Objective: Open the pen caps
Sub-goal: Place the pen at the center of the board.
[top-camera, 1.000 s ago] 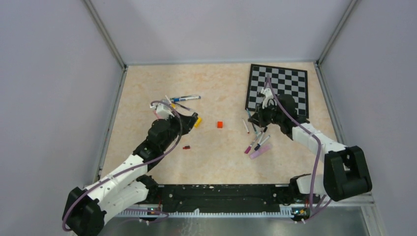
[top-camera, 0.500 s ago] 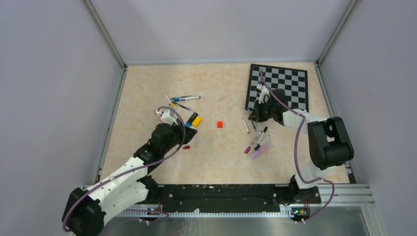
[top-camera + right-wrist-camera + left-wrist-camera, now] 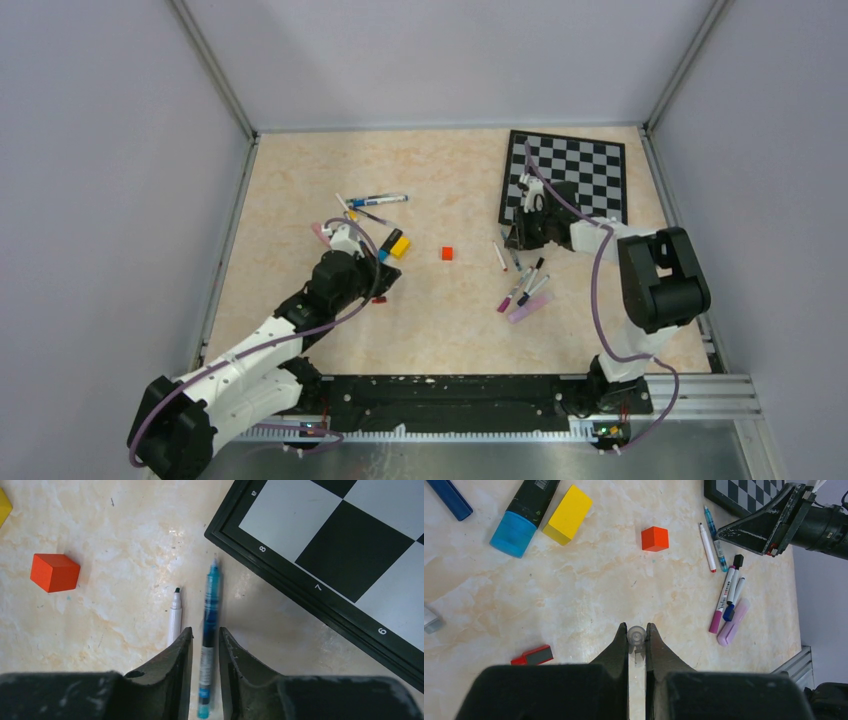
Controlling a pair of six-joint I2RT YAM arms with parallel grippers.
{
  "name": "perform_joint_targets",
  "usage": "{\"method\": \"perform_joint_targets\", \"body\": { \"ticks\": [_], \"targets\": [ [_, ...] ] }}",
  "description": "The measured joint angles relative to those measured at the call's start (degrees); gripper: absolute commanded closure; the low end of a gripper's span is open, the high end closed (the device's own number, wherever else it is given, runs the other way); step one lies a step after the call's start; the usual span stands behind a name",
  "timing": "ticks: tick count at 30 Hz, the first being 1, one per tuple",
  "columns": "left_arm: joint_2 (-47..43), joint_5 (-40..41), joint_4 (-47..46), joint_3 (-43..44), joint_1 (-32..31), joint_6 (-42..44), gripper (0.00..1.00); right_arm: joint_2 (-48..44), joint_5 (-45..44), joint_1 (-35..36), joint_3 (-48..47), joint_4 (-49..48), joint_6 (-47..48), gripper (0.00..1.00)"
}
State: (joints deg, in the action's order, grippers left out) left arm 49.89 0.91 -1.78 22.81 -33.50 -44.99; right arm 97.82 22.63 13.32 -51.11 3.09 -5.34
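Beige marble-look table [image 3: 450,310]. Plain lilac-grey walls [image 3: 450,60] on 3 sides, alu posts [image 3: 215,75] at back corners. Black rail [image 3: 450,390] + metal strip along near edge. Light soft, even.

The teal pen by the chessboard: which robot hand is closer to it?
Right. The right gripper has a finger on each side of the teal pen. The left gripper is far off across the table, shut on a small clear piece.
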Motion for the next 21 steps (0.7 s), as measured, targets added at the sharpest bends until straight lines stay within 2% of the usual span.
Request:
{"method": "perform_joint_targets", "body": {
  "ticks": [3, 15, 21],
  "targets": [
    [0.0, 0.0, 0.5, 0.0, 0.0, 0.0, 1.0, 0.3, -0.2, 0.0, 0.0, 0.2, 0.0, 0.67],
    [0.2, -1.9, 4.2, 0.1, 0.0, 0.2, 1.0, -0.2, 0.2, 0.0, 0.0, 1.5, 1.7, 0.56],
    [4.1, -1.5, 11.3, 3.1, -0.1, -0.7, 1.0, -6.1, 5.5, -0.4, 0.0, 5.0, 7.4, 0.53]
  ]
}}
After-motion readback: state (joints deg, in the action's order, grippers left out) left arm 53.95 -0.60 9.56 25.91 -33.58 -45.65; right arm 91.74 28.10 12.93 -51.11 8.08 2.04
